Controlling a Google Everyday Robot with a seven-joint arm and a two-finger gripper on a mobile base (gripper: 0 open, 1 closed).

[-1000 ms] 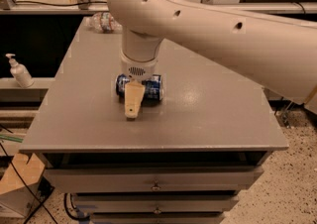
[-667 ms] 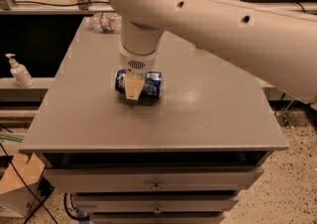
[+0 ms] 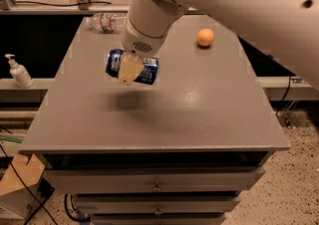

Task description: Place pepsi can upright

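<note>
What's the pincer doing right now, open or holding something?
Pincer: shut on the small dark blue metal Pepsi can, held on its side above the grey table.

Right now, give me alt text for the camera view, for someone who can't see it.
The robot's claw grips a pepsi can sideways above a grey table, its shadow beneath. An orange ball and a clear bottle lying down sit near the table's far edge; a pump dispenser stands off to the left.
</note>
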